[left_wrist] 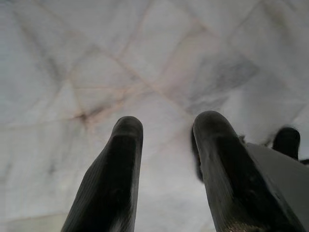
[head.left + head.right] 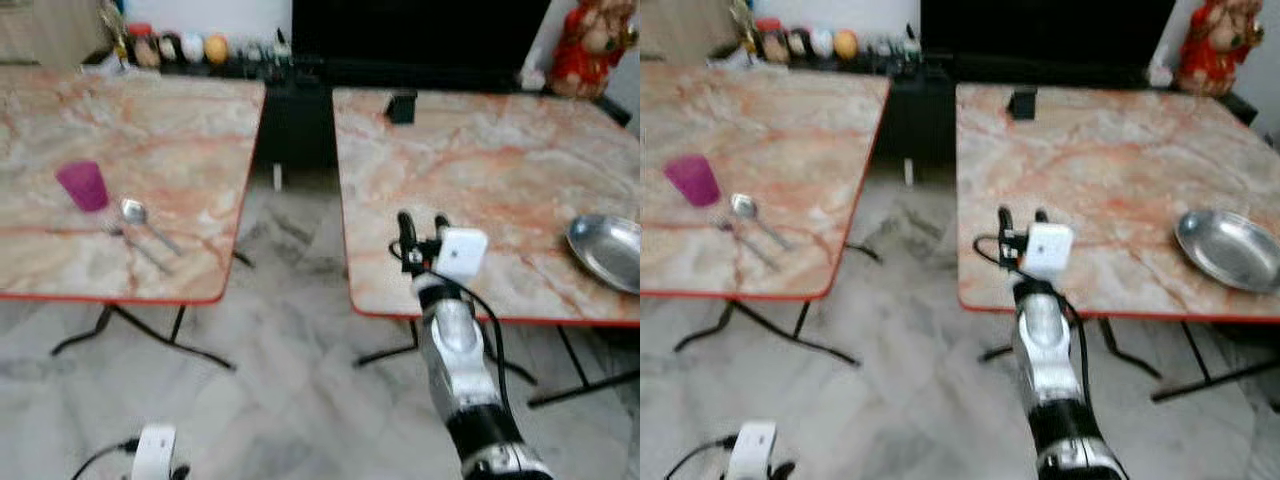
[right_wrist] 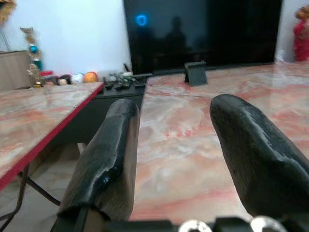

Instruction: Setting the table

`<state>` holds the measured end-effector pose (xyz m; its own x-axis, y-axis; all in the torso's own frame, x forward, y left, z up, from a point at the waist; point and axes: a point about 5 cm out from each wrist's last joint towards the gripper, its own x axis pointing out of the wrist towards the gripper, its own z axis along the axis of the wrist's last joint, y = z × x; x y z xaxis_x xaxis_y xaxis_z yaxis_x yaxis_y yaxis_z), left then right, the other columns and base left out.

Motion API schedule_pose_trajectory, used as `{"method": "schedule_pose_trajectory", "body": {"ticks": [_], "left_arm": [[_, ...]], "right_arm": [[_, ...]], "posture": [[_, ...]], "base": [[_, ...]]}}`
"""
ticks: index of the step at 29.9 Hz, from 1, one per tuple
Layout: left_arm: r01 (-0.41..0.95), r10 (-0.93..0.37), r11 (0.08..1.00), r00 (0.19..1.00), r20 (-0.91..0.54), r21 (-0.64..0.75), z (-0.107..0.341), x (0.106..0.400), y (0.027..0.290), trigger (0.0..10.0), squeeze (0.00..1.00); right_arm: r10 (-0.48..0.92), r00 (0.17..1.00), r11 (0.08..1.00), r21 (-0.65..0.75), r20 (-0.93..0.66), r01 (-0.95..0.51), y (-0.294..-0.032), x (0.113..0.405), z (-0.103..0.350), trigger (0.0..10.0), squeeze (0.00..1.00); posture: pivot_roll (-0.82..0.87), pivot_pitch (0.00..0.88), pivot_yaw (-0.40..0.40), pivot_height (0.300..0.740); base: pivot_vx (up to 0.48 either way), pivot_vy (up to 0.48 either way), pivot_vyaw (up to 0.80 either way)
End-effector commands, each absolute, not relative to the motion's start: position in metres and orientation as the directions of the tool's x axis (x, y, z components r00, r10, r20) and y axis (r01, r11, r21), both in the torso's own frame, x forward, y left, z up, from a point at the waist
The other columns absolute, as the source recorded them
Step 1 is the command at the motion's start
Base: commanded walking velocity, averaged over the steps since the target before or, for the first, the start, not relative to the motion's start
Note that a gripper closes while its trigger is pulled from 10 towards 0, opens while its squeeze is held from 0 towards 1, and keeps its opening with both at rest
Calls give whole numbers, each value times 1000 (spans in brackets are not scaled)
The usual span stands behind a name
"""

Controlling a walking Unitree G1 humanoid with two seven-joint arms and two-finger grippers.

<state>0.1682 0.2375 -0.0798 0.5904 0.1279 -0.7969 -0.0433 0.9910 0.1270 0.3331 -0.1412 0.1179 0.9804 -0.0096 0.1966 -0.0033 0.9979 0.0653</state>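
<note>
Left eye view puts my right tool, fingers spread and empty, above the right bench; left tool hangs spread. Cup, spoon sit on the other bench, plate rests fully on the right one.

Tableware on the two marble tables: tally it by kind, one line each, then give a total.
Cup, pink, left table: 1
Spoon, left table beside the cup: 1
Fork, left table, blurred, next to the spoon: 1
Metal plate, right table near its right edge: 1
Total: 4
</note>
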Motion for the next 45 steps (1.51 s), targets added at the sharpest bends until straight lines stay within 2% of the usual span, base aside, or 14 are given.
{"method": "schedule_pose_trajectory", "body": {"ticks": [1,32,45], "left_arm": [[-53,126,992,579,-805,117,-82,166,235,10000,0],[-68,137,990,587,-798,119,-78,171,240,10000,0],[-65,130,991,563,-816,114,-88,147,238,10000,0]], "right_arm": [[-29,981,998,66,191,17,-147,333,117,10000,0],[-14,980,998,66,199,1,-144,334,119,10000,0],[1,980,998,58,198,-12,-143,335,119,10000,0]], "posture": [[-30,0,-38,740],[-25,0,-40,740],[-30,0,-46,740]], "base": [[0,349,0],[0,339,0],[0,331,0]]}}
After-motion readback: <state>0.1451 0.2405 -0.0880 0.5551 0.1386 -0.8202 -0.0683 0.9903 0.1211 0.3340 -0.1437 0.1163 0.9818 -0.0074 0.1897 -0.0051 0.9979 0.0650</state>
